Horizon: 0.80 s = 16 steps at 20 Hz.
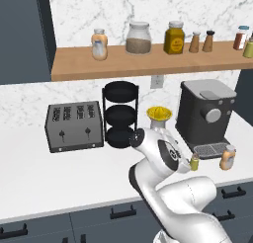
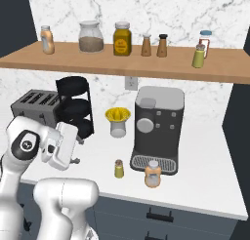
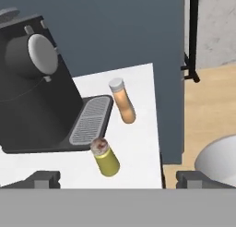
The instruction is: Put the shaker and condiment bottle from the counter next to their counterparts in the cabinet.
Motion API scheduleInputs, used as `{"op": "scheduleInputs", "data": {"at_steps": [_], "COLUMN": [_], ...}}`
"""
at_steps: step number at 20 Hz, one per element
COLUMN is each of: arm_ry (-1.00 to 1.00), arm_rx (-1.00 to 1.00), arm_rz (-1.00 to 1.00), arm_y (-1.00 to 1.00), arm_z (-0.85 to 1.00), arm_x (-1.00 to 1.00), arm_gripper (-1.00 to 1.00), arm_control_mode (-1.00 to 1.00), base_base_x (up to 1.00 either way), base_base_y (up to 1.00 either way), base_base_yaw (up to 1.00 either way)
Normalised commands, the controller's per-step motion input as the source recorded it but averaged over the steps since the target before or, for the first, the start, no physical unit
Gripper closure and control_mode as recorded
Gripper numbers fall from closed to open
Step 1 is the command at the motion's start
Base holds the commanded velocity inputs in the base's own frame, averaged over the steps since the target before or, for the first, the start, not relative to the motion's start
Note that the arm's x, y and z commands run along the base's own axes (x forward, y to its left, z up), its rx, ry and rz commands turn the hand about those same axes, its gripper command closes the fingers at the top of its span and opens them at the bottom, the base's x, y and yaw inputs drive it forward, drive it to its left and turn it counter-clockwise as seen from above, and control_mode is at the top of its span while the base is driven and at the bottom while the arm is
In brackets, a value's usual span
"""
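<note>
Our tool is wide open and holds nothing, and the little shaker stands upright on the tabletop just ahead between its tips.

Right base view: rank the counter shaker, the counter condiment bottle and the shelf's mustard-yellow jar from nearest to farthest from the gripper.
Measured from the open gripper, low at the left:
1. The shaker, on the counter just to its right.
2. The condiment bottle, further right, in front of the coffee machine.
3. The mustard-yellow jar, up on the shelf.
</note>
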Motion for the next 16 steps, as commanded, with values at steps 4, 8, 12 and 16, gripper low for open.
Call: {"op": "scheduleInputs", "data": {"at_steps": [4, 8, 12, 16], "arm_ry": [0.00, 0.00, 0.00, 0.00], "arm_rx": [0.11, 0.06, 0.04, 0.05], "arm_rz": [0.00, 0.00, 0.01, 0.04], "arm_y": [-0.29, -0.17, -0.06, -0.09], "arm_z": [-0.05, -0.04, -0.02, -0.06], "arm_x": [0.00, -0.01, -0.01, 0.00], "arm_gripper": [-1.00, -1.00, -1.00, -1.00], "arm_control_mode": [-1.00, -1.00, -1.00, -1.00], "base_base_x": [0.00, 0.00, 0.00, 0.00], "base_base_y": [0.00, 0.00, 0.00, 0.00], "base_base_yaw": [0.00, 0.00, 0.00, 0.00]}}
